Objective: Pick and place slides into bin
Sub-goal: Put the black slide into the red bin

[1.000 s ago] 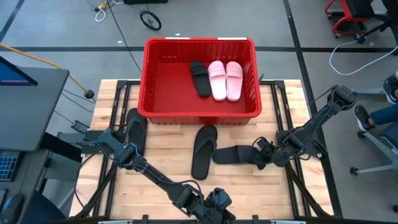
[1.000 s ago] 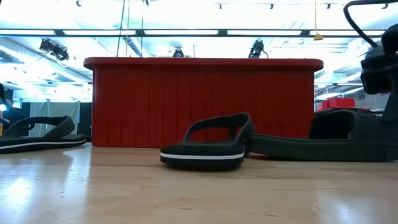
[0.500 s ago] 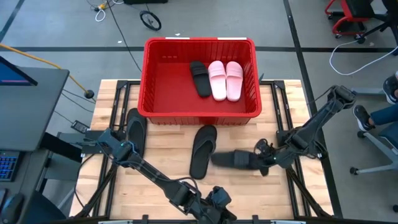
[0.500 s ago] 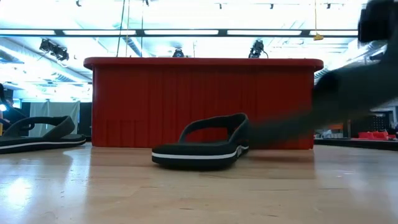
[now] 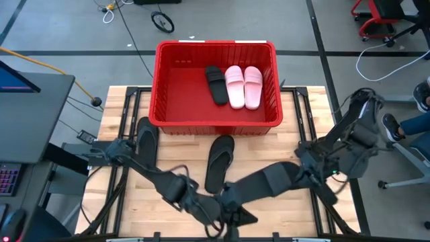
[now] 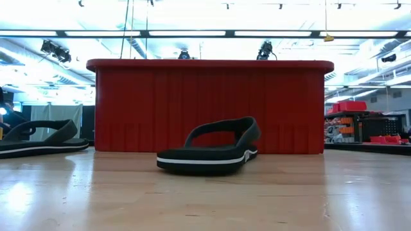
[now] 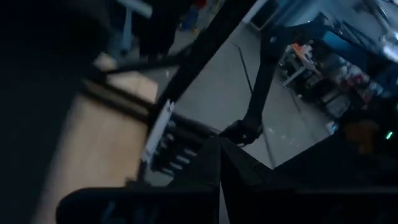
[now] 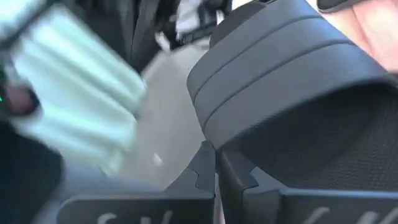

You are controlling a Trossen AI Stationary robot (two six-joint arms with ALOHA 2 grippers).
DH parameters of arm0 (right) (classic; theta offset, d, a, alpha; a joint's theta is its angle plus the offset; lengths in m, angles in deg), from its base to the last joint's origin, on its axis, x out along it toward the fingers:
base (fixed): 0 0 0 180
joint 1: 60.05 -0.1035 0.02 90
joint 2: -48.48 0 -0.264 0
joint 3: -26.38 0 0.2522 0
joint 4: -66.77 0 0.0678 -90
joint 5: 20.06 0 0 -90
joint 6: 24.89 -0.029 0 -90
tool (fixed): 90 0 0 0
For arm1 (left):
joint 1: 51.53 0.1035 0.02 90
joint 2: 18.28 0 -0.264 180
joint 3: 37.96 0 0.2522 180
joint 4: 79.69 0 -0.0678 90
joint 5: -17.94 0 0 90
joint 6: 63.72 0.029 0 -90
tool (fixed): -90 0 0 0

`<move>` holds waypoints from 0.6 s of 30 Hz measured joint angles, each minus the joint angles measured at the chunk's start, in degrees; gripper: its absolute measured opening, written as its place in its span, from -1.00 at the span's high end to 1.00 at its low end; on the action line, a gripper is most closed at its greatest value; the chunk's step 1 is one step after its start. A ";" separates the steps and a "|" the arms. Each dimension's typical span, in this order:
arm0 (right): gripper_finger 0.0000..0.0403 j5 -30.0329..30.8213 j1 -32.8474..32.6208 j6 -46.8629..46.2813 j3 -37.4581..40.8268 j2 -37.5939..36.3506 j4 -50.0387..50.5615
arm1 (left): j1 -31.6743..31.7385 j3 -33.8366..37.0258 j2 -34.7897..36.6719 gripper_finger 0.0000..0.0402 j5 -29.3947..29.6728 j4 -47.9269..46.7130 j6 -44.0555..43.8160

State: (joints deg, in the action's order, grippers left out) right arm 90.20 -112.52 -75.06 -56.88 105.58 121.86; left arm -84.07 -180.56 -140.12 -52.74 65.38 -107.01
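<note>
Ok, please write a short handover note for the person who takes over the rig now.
Right gripper: shut on a matte black wide-strap slide, held above the table.
Left gripper: shut, empty, at the near edge.
Done: one small black slide and two pale pink slides lie in the red plastic bin.
Left: held slide, black thong flip-flop at centre, black sandal at left.

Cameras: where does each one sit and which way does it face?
High: above the table, straight down on bin, flip-flop; both arms show.
Low: tabletop height, level toward flip-flop and bin; no arm.
Left wrist: past shut left gripper, off the table's edge to the floor.
Right wrist: past right gripper, shut on black slide.
Shared: high and low both show flip-flop before bin.
</note>
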 joint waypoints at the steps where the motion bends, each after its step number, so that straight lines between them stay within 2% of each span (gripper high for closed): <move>1: 0.98 -1.00 -0.26 2.83 -2.96 1.15 3.41 | 0.28 0.00 1.12 0.94 -0.01 -0.46 2.90; 4: 0.98 -2.70 -0.68 9.68 -9.82 4.43 13.32 | 1.56 0.00 4.00 0.89 0.08 -0.67 8.03; 9: 0.98 -2.53 -0.52 13.23 -15.96 9.17 30.10 | 4.90 -0.07 6.65 0.82 0.56 -3.90 9.53; 16: 0.98 -2.65 -0.48 26.50 -17.86 10.25 32.28 | 10.44 0.07 5.37 0.51 -1.97 -21.04 2.75; 18: 0.99 -2.65 0.19 28.48 -18.57 10.14 32.40 | 11.91 0.11 4.52 0.38 -2.41 -22.17 1.72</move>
State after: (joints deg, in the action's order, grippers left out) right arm 87.55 -112.33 -46.58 -75.45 115.72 154.26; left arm -72.16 -180.45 -135.59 -55.16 43.21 -105.29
